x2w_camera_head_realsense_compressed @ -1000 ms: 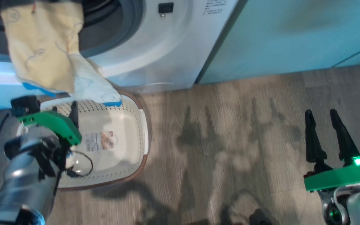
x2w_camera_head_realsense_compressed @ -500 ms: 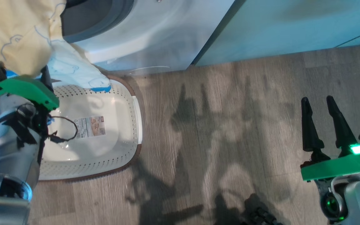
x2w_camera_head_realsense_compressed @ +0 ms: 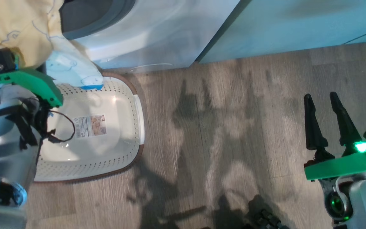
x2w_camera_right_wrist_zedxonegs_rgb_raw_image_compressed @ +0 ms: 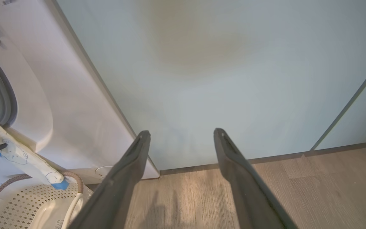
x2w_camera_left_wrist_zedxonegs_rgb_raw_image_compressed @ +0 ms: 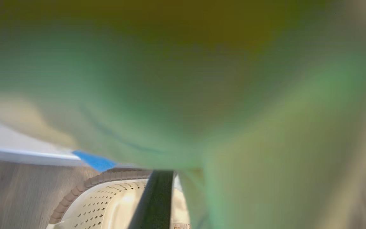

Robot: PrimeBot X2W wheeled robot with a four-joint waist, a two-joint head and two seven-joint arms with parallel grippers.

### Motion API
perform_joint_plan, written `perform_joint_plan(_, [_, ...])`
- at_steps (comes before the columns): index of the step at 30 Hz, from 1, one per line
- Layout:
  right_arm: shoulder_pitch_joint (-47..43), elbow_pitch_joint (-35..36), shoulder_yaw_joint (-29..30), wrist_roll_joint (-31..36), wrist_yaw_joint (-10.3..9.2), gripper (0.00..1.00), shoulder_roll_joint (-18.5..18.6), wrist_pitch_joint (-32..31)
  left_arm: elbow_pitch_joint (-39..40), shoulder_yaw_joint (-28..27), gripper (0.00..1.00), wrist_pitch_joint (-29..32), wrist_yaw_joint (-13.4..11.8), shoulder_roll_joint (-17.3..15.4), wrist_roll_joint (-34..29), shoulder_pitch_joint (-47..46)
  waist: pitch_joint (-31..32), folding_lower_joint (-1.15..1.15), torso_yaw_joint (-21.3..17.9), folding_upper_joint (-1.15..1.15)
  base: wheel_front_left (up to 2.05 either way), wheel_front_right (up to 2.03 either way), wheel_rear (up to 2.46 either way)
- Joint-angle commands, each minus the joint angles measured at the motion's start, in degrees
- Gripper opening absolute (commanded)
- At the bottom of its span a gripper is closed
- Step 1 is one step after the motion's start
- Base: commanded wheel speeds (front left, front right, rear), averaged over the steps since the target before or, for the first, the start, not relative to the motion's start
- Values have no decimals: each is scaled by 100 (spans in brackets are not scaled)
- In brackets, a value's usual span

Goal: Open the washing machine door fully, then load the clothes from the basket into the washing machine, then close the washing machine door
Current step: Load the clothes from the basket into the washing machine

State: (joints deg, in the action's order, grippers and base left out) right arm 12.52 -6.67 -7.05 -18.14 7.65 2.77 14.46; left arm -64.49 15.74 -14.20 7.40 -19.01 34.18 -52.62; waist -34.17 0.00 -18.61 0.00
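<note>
Cream-yellow cloth (x2w_camera_head_realsense_compressed: 17, 28) with blue outline drawings hangs from the white washing machine (x2w_camera_head_realsense_compressed: 157, 31) above the perforated cream basket (x2w_camera_head_realsense_compressed: 140, 111) — our left gripper (x2w_camera_head_realsense_compressed: 41, 67) is clamped on it, our right gripper (x2w_camera_head_realsense_compressed: 319, 97) gapes empty.

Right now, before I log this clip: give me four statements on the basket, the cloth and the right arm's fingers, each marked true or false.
1. A pile of clothes lies on the floor of the basket. False: its floor shows just a label.
2. The right gripper has its fingers spread apart with nothing between them. True.
3. The clothes are fully inside the drum. False: they hang out of the opening of the washing machine, with a blue-edged end dangling toward the basket's back rim.
4. The basket stands on the wooden floor, right in front of the washing machine. True.
</note>
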Motion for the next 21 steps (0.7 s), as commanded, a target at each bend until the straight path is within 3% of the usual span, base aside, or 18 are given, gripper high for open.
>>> perform_joint_plan(1, [-29, 128, -56, -8, -16, 100, 14, 54, 443, -10, 0, -78, 6, -263, -101, 13, 79, 0, 6, 0, 0, 0, 0])
perform_joint_plan(13, [-190, 89, -7, -57, -16, 100, 11, 54, 2190, 42, 0, -79, 8, -487, -142, 971, 626, 0, 95, 0, 0, 0, 0])
perform_joint_plan(21, [-287, 66, 10, -65, -16, 100, 11, 54, 2838, -11, 0, -79, 8, -692, 45, 1091, 874, 0, 162, 0, 0, 0, 0])
